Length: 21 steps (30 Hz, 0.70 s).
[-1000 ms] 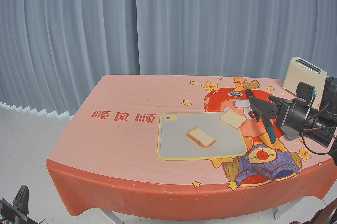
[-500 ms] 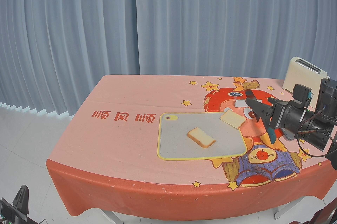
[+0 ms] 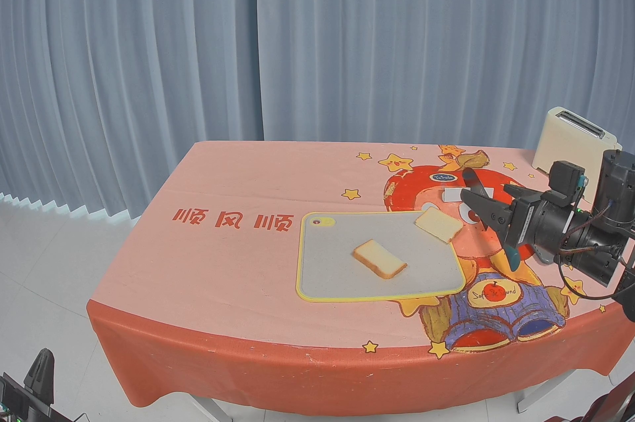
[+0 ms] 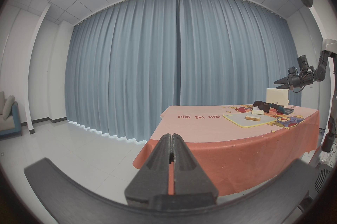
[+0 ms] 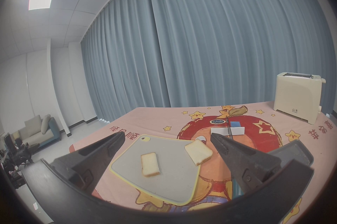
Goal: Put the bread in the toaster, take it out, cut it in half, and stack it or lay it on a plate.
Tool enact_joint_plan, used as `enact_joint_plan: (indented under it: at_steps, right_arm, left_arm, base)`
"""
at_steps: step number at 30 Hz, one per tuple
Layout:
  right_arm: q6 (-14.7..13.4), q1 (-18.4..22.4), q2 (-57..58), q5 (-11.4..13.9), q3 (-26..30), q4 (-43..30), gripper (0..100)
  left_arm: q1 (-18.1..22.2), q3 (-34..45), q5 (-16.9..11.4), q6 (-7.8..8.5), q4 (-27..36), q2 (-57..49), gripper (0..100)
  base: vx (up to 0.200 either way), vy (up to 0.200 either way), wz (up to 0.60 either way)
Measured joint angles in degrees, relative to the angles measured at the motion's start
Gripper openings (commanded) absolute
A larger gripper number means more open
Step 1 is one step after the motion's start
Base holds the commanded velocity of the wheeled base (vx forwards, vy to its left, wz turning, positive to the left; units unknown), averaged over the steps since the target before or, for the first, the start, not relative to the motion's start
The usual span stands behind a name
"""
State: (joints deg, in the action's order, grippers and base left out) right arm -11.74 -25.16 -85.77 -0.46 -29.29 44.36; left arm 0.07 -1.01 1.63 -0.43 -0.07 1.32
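Observation:
Two bread halves lie apart: one bread half (image 3: 379,258) (image 5: 150,164) mid cutting board (image 3: 331,271) (image 5: 175,179), the other bread half (image 3: 438,224) (image 5: 198,151) on the board's far right corner, overhanging the rim. A knife (image 3: 511,256) (image 5: 229,127) with a teal handle lies right of the board, its blade propped on a small white block (image 3: 455,194) (image 5: 224,130). My right gripper (image 3: 484,189) (image 5: 166,135) hovers open above the knife, pointing toward the corner half, nothing between its fingers. The left gripper (image 4: 171,161) (image 3: 41,370) hangs shut, low off the table's near left corner.
A cream toaster (image 3: 573,145) (image 5: 297,96) stands at the table's far right corner. A dark grey tray (image 5: 294,153) (image 3: 546,255) sits under my right arm. The left half of the pink tablecloth (image 3: 231,258) is bare.
The right gripper has barely moved over the knife, staying open. Bread, knife and left arm have not moved.

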Motion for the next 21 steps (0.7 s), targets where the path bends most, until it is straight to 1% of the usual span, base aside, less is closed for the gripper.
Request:
enact_joint_plan:
  at_steps: [3, 8, 15, 21]
  right_arm:
    - [0.3, 0.1, 0.0, -0.4, 0.0, 0.0, 100]
    - [0.6, -0.1, 0.0, -2.6, 0.0, 0.0, 100]
    - [0.7, -0.3, -0.1, -2.7, 0.4, -0.1, 100]
    - [1.8, 0.0, -0.3, -2.9, 0.5, -0.2, 100]
  left_arm:
    - [0.0, 0.0, 0.0, 0.00, 0.0, 0.0, 0]
    - [0.0, 0.0, 0.0, 0.00, 0.0, 0.0, 0]
    - [0.0, 0.0, 0.0, 0.00, 0.0, 0.0, 0]
    - [0.0, 0.0, 0.0, 0.00, 0.0, 0.0, 0]
  base:
    - [0.000, 0.000, 0.00]
    - [0.000, 0.000, 0.00]
    - [0.000, 0.000, 0.00]
    - [0.000, 0.000, 0.00]
